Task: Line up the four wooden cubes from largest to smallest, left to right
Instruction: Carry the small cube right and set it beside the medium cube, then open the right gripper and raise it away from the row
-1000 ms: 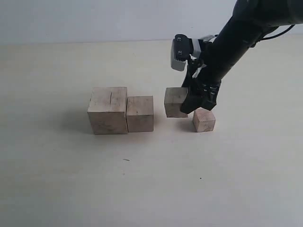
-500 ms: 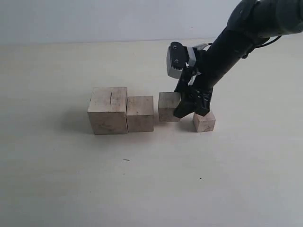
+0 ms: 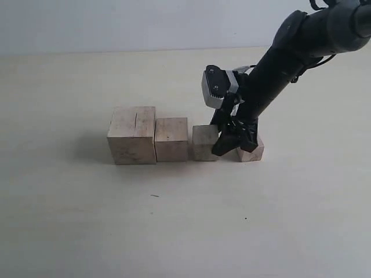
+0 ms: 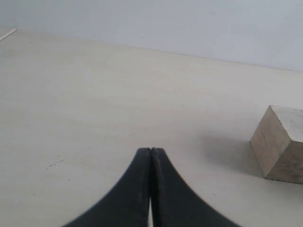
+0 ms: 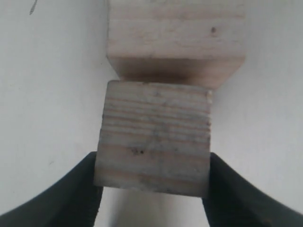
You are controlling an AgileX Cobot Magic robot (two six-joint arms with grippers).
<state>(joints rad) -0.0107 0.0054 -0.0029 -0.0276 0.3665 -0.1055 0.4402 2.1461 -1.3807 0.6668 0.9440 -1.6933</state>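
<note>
The four wooden cubes stand in a row. The largest cube (image 3: 132, 134), with a slit on top, is leftmost, and the second cube (image 3: 171, 139) touches it. My right gripper (image 3: 224, 142) is shut on the third cube (image 3: 203, 142), which sits low at table level, just right of the second. In the right wrist view the fingers (image 5: 71, 194) clamp both sides of this cube (image 5: 154, 142), with the second cube (image 5: 175, 42) just beyond it. The smallest cube (image 3: 251, 152) is partly hidden behind the gripper. My left gripper (image 4: 150, 152) is shut and empty, with one cube (image 4: 280, 144) off to its side.
The pale tabletop (image 3: 174, 220) runs bare in front of the row. The black right arm (image 3: 290, 52) slants down from the upper right over the smallest cube. A white wall (image 3: 116, 23) bounds the far edge.
My right gripper has carried the third cube left and down, from hanging above the table to table level, close beside the second cube. The other cubes have not moved.
</note>
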